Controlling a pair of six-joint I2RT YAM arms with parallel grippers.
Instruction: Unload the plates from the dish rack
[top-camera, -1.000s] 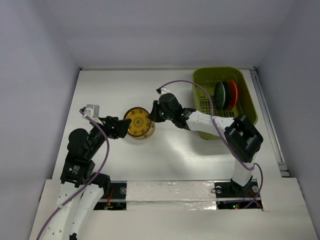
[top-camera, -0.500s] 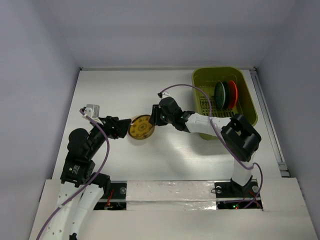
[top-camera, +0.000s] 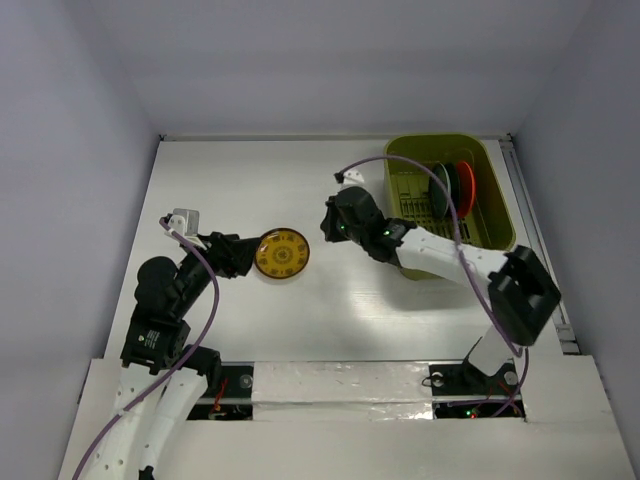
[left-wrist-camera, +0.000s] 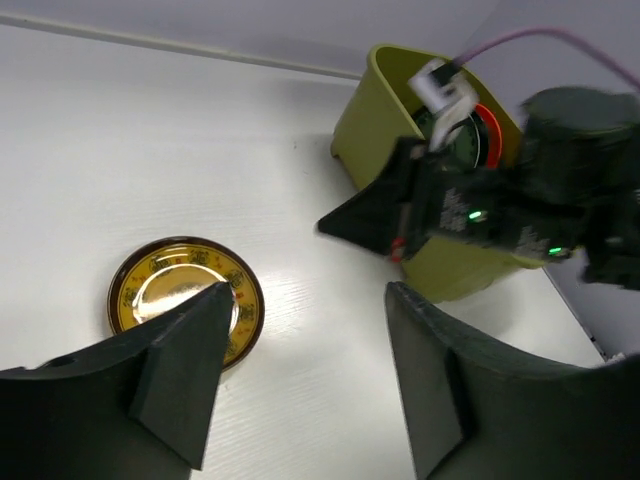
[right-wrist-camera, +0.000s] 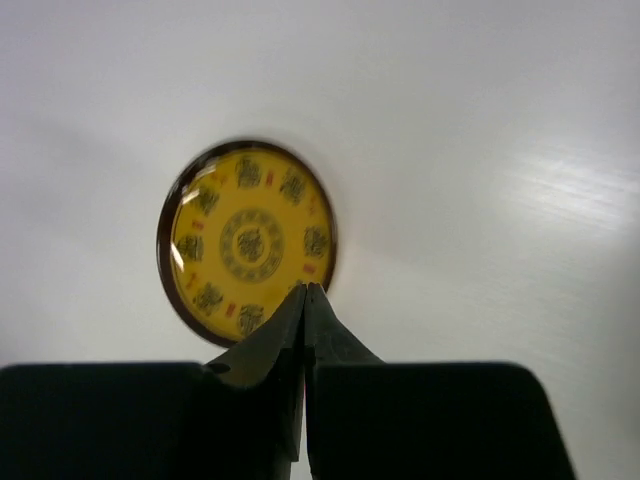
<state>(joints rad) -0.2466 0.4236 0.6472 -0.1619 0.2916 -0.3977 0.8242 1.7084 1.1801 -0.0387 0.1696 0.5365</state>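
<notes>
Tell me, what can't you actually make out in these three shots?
Top view: the upright plates in the dish rack stand edge-on, crossed by the purple cable; their number and patterns are unclear.
Left wrist view: the right gripper blocks most of the rack's inside; one finger of the left gripper covers the near rim of the yellow plate, so contact is uncertain.
Right wrist view: the yellow plate's markings are blurred, unreadable.
</notes>
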